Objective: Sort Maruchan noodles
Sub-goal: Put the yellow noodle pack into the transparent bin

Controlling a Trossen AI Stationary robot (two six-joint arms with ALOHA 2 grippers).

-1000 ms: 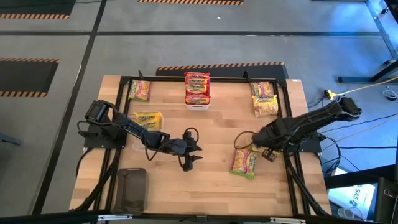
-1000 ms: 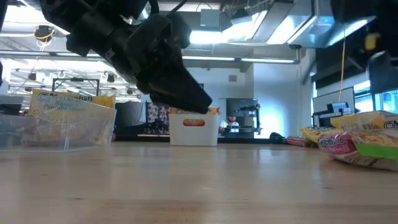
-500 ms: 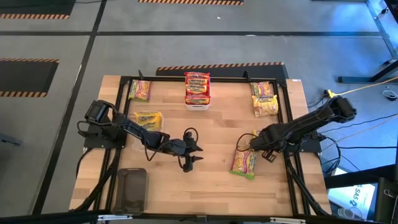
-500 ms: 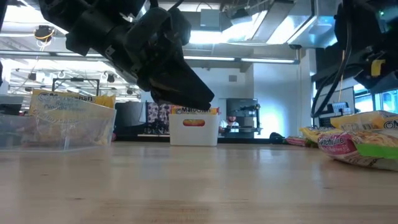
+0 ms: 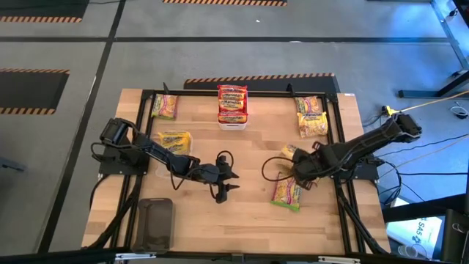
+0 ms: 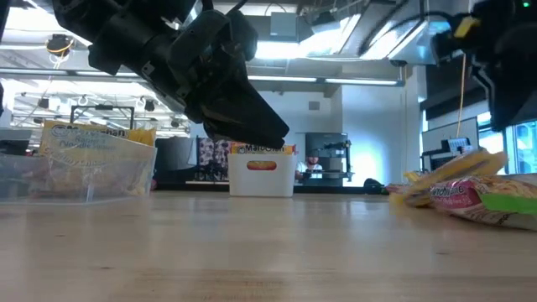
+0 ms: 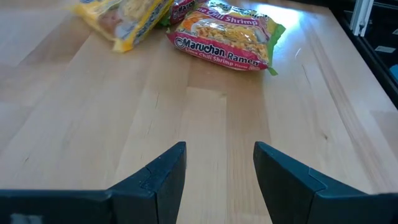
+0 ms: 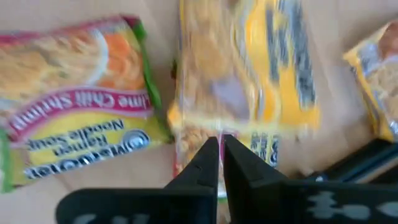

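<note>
Wooden planking forms the surface (image 5: 242,213), bordered by a black frame and standing on grey floor with hazard striping.

From overhead, the left hand (image 5: 223,192) hangs over the middle of the surface, nearer the front edge, fingers spread and holding nothing. The right hand (image 5: 292,163) sits toward the right edge, fingers pressed together on a yellow packet (image 5: 289,152). Just beside it, toward the front edge, lies a lime chili shrimp packet (image 5: 287,192).

Overhead also shows what the other views miss: a white bin (image 5: 232,119) at mid back edge stacked with red-banded packets (image 5: 232,103), a clear bin (image 5: 170,163) near the left edge holding yellow packets (image 5: 174,139), one packet (image 5: 165,106) at the back left corner, two packets (image 5: 311,116) at the back right corner, and a dark tray (image 5: 154,224) at the front left corner.

The level view alone shows the yellow packet (image 6: 449,174) tilted, one end raised off the surface.

The right wrist view alone confirms the pinch: closed fingers (image 8: 205,165) meet on the yellow packet's (image 8: 249,81) edge, with the lime chili shrimp packet (image 8: 68,112) alongside.

The left wrist view shows spread fingers (image 7: 165,171) over bare wood, both packets (image 7: 227,37) well apart from them.
</note>
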